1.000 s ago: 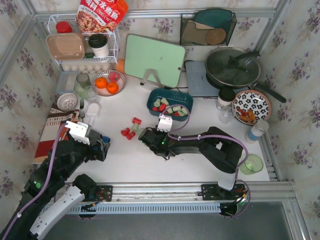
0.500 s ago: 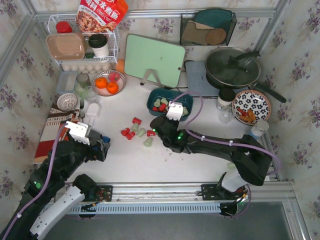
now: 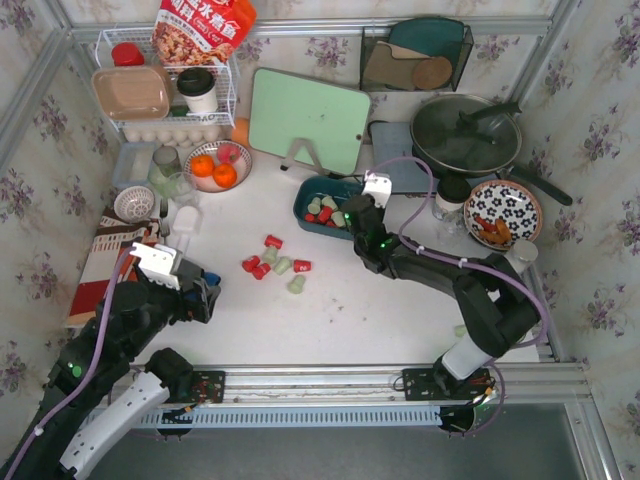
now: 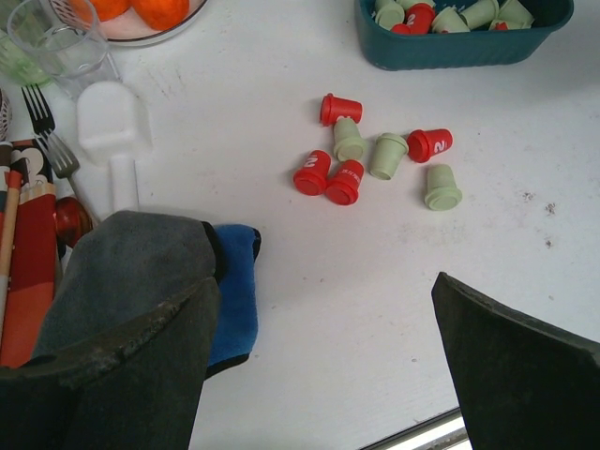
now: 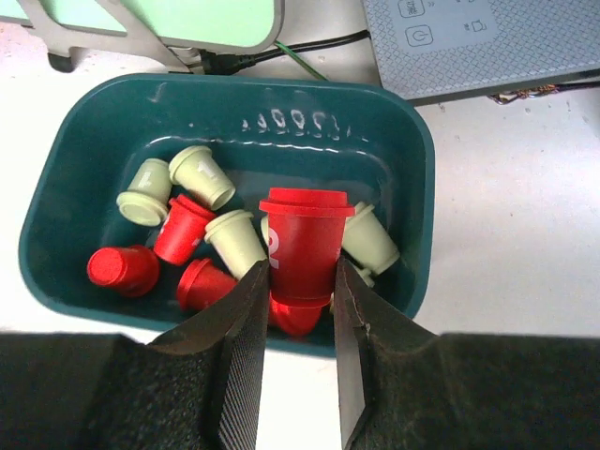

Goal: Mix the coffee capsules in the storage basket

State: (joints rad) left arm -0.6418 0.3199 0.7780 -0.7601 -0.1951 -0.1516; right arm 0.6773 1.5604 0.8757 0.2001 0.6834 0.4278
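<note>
The teal storage basket (image 3: 304, 211) sits mid-table and holds several red and pale green coffee capsules (image 5: 201, 175). My right gripper (image 5: 300, 281) hangs over the basket's near right part, shut on an upright red capsule (image 5: 302, 234) marked with a white figure. Several more red and green capsules (image 3: 275, 262) lie loose on the white table left of the basket (image 4: 459, 52), seen in the left wrist view as a cluster (image 4: 375, 155). My left gripper (image 4: 323, 295) is open and empty, raised near the front left, well short of that cluster.
A blue cloth (image 4: 234, 291), a white scoop (image 4: 112, 131) and a fork lie by the left gripper. A fruit bowl (image 3: 215, 165), a green cutting board (image 3: 308, 120), a pan (image 3: 465, 135), a patterned plate (image 3: 502, 212) and a green cup (image 3: 505, 328) ring the work area.
My right gripper has travelled from the loose pile up and right to above the basket, carrying the red capsule. The left arm has not moved.
</note>
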